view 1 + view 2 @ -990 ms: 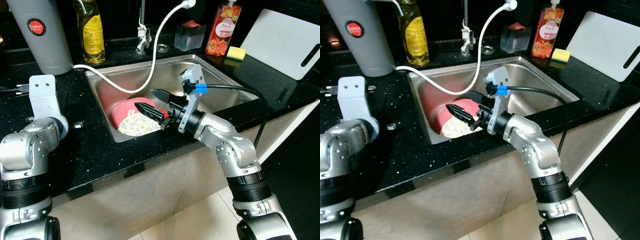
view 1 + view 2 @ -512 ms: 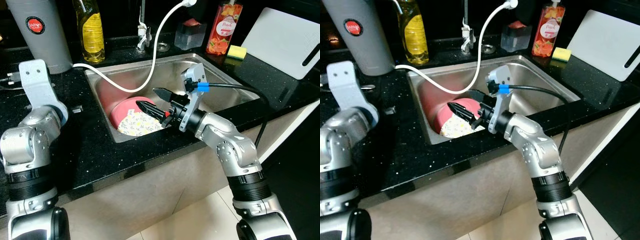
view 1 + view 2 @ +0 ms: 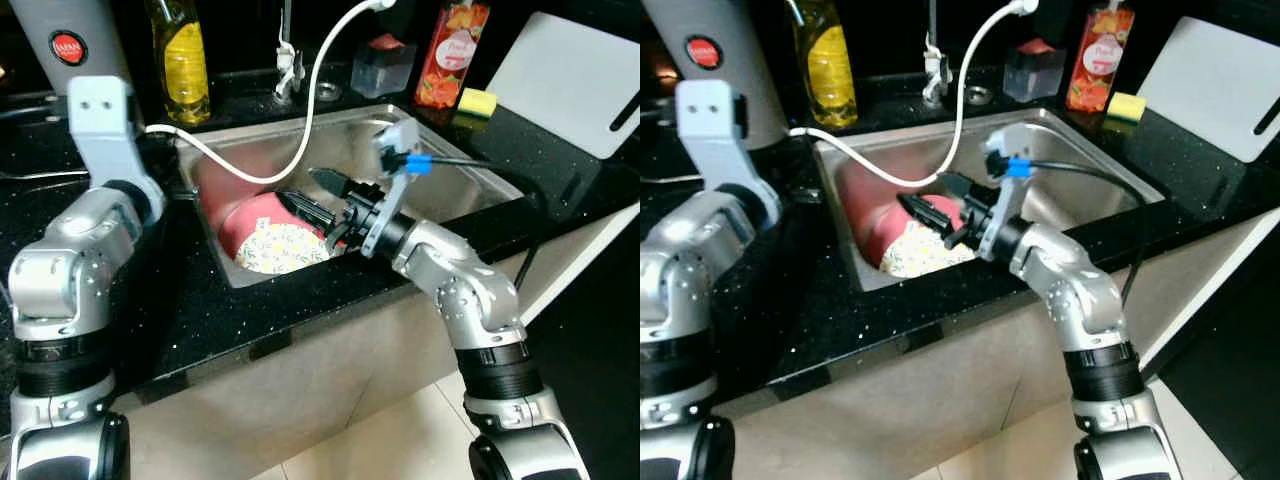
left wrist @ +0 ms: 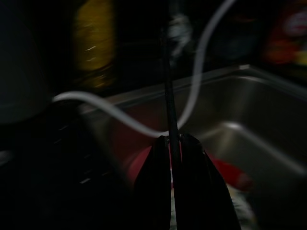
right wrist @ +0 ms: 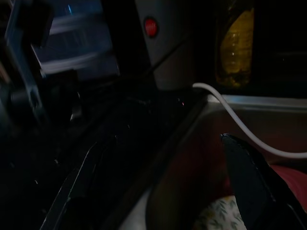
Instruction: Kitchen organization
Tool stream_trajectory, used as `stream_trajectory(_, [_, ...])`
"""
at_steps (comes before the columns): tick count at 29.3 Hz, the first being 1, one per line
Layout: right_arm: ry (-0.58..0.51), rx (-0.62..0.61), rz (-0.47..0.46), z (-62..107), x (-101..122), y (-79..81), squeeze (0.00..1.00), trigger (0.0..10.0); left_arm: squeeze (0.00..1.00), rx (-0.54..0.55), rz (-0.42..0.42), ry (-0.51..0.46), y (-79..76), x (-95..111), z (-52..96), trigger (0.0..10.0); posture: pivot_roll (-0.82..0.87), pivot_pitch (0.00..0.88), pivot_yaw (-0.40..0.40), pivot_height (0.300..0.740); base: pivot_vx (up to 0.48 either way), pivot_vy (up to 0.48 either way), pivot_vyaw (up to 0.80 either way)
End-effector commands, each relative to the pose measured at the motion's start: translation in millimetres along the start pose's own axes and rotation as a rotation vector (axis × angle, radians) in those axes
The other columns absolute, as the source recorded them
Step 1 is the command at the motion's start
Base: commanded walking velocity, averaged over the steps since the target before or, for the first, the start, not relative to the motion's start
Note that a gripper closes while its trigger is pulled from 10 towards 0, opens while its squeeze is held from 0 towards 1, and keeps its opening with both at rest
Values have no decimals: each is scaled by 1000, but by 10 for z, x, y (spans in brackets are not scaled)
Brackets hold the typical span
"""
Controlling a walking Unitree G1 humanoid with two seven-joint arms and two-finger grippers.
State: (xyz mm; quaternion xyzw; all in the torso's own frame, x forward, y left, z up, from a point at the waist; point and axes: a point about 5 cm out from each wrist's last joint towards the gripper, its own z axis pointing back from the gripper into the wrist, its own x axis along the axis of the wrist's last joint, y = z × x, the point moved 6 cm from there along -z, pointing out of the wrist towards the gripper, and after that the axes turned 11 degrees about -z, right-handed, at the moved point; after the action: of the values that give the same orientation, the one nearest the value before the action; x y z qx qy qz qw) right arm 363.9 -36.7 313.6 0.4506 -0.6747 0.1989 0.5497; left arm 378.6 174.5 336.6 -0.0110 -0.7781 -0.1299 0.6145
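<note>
right end effector [image 3: 318, 196] over two plates [image 3: 275, 236]

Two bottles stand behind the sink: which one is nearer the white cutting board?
The red soap bottle with the fruit label, at the sink's back right corner beside the yellow sponge. The yellow oil bottle stands at the far left, away from the white cutting board.

Your robot: silver jointed arms, black ribbed forearm bands, white wrist brackets; black cable [image 3: 478, 168] with blue clip [image 3: 417, 164] on right.
</note>
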Motion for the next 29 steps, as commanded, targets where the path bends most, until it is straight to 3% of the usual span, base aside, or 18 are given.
stream_trajectory(1, [-25,0,-23,35,52,13,0,10000,0,-95,17,-56,-166,74,46,10000,-90,157,-32,740,0,0,0])
stream_trajectory(2, [-25,0,-23,35,52,13,0,10000,0,-95,17,-56,-166,74,46,10000,-90,157,-32,740,0,0,0])
stream_trajectory(3, [-55,8,-51,39,118,27,0,10000,0,-172,50,-84,-291,105,70,10000,-92,156,-31,740,0,0,0])
stream_trajectory(5, [-82,18,-76,45,179,42,0,10000,0,-220,69,-100,-366,122,87,10000,-95,155,-32,740,0,0,0])
stream_trajectory(14, [-167,72,-165,101,359,145,0,10000,0,-358,105,-171,-565,200,178,10000,-96,152,-33,740,0,0,0])
stream_trajectory(21, [-271,112,-361,179,496,161,0,10000,0,-550,172,-250,-828,324,344,10000,-99,145,-31,740,0,0,0])
stream_trajectory(27, [-260,112,-342,184,488,181,0,10000,0,-583,185,-253,-916,327,334,10000,-105,136,-25,740,0,0,0])
stream_trajectory(29, [-244,92,-297,178,479,182,0,10000,0,-600,189,-261,-954,348,333,10000,-104,133,-22,740,0,0,0])
